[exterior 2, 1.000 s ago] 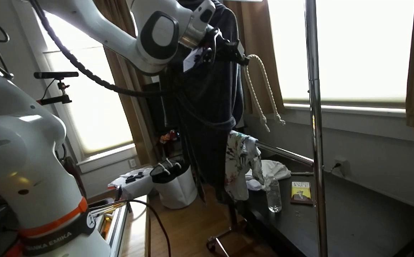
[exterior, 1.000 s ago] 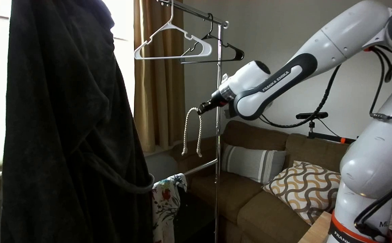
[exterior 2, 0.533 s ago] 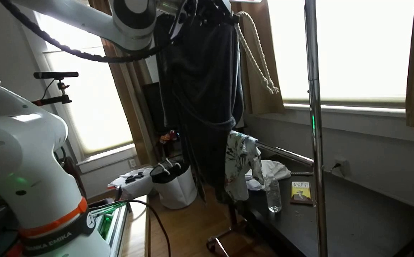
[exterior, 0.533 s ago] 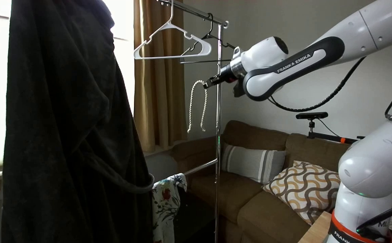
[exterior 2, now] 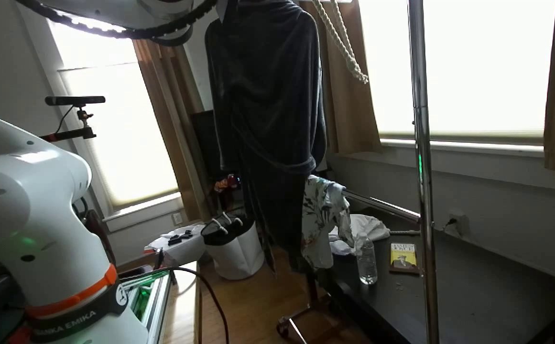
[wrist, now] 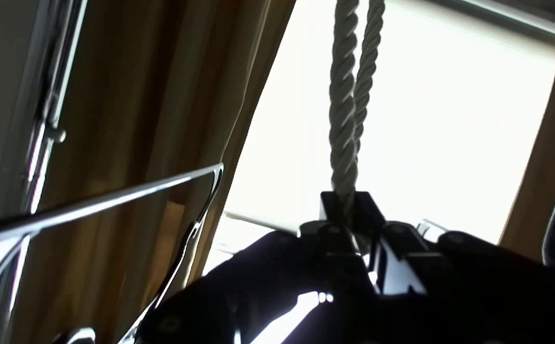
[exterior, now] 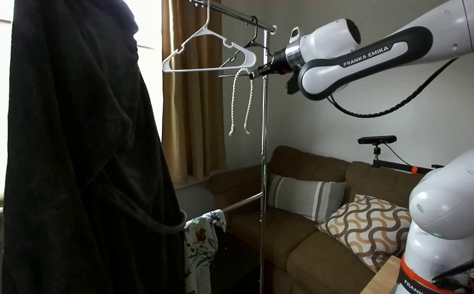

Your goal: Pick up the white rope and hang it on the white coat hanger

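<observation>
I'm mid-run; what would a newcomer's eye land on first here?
Probably the dark bathrobe, filling much of the left side of an exterior view. Next, the white rope, pinched in the gripper with both ends dangling; the wrist view sets it against the bright window. The white coat hanger hangs at the metal garment rack, up and left of the gripper in an exterior view.

Legible text: forearm cover point(exterior: 366, 57) reads FRANKA EMIKA, white on black. Base band point(exterior 2: 79, 318) shows ANKA EMIKA, first letters unclear; in an exterior view that band point(exterior: 414, 286) gives FRANK, clipped by the frame. Round white logo point(exterior 2: 122, 295) on it: too small to resolve. Yellow book point(exterior 2: 403, 258) on the black bench point(exterior 2: 487, 298), between wall-side and opposite edges: JAMES up top, line below blurred.
</observation>
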